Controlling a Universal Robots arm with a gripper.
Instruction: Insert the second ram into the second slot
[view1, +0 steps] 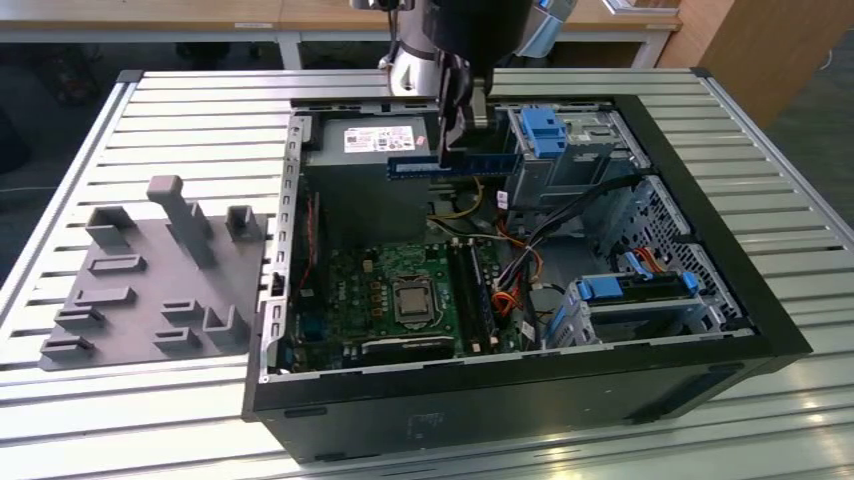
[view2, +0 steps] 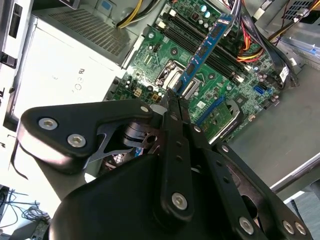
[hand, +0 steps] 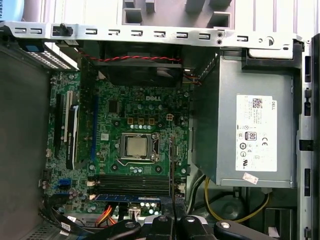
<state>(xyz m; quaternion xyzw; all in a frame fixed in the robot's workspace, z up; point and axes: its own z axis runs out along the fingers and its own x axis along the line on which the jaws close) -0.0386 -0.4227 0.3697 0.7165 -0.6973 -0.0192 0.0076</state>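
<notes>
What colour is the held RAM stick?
The ram stick is dark blue; second wrist view shows it best.

The arm (view1: 467, 25) comes down from overhead, wrist vertical. Its gripper (view1: 459, 150) points straight down, the slim black fingers (view2: 175, 120) pinched together on the second ram (view1: 414, 168), held level.

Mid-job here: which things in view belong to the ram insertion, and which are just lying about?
In the job:
second ram, held above the motherboard
gripper, fingers shut on the ram
memory slots

Lying about:
grey fixture plate
power supply
blue drive-bay latches
processor socket
cables
</notes>
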